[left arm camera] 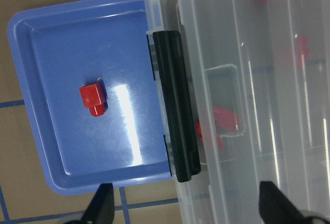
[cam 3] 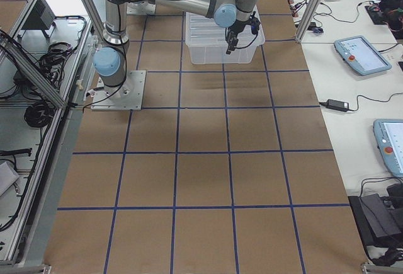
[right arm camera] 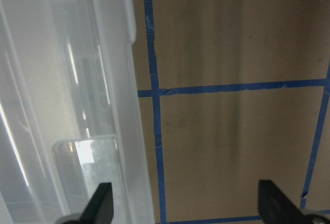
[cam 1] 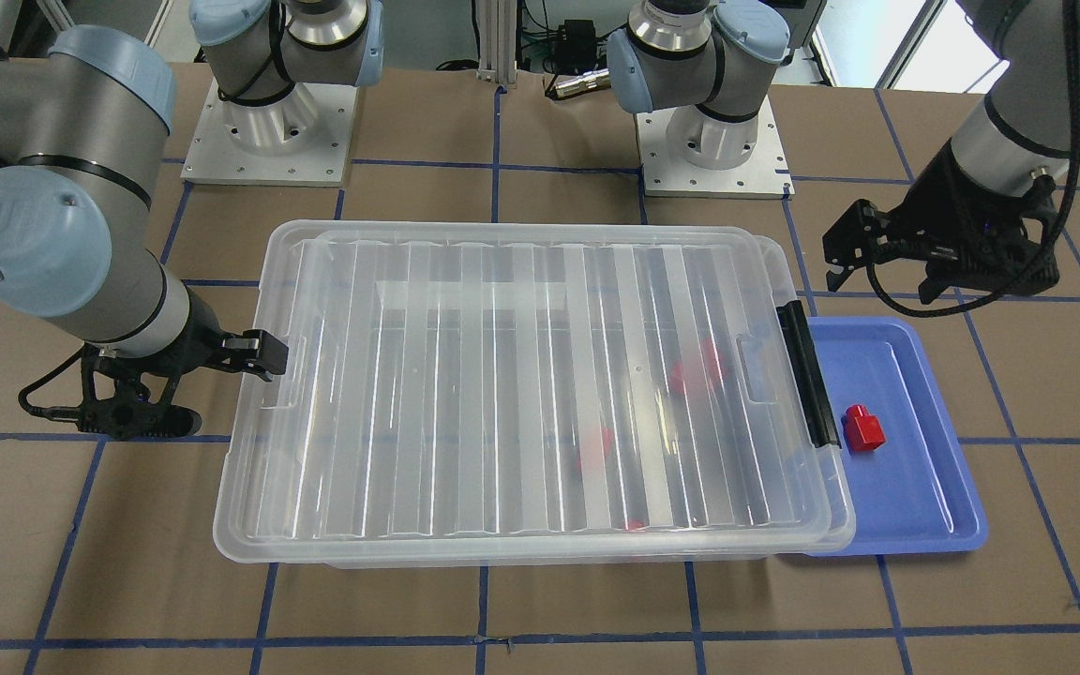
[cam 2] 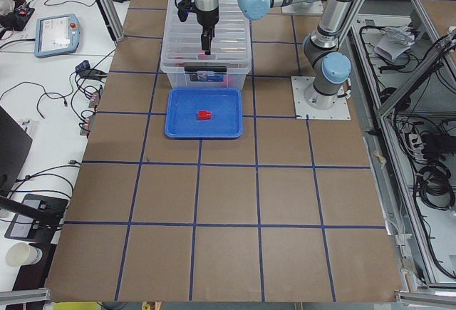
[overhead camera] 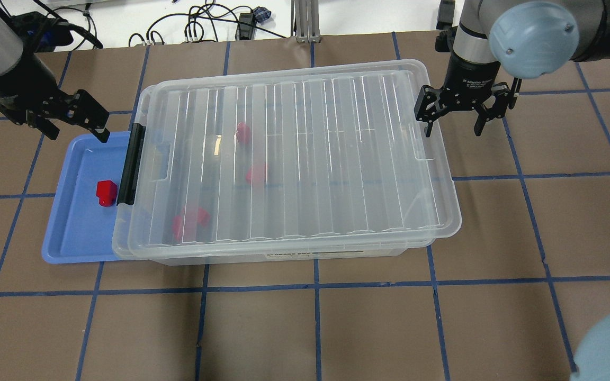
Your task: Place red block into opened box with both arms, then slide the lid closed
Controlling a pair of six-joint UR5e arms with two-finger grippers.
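The table (overhead camera: 368, 328) carries the box (overhead camera: 305, 256) lengthwise, toward the edge opposite where the two arms are bolted down. The lid (overhead camera: 305, 159) lies flat on the box and covers nearly all of it. It is shifted a little towards the short end away from the black latch bar (overhead camera: 129, 164) and overhangs the rim there. Any gap left at the latch end looks too narrow to drop something through, so I judge the lid must be slid back further before anything can go in.

A blue tray (overhead camera: 72, 233) sits against the latch end of the box, probably so that what waits on it is a short carry from the opening.

The left gripper (overhead camera: 77, 135) hangs high over the tray edge that meets the box. Its jaws are spread wide and hold nothing, and its own camera looks down on both tray and latch. That suits a drop onto the tray for the pick.

The right gripper (overhead camera: 453, 129) hangs at the opposite short end, also wide and empty. One finger is over the lid's rim and the other over bare table, which seems a ready stance for moving the lid along the box.

Several red pieces (overhead camera: 191, 222) show blurred through the lid, lying inside the box. The red block (overhead camera: 106, 192) lies about mid-tray, apart from the latch, with its stub to one side and nothing touching it
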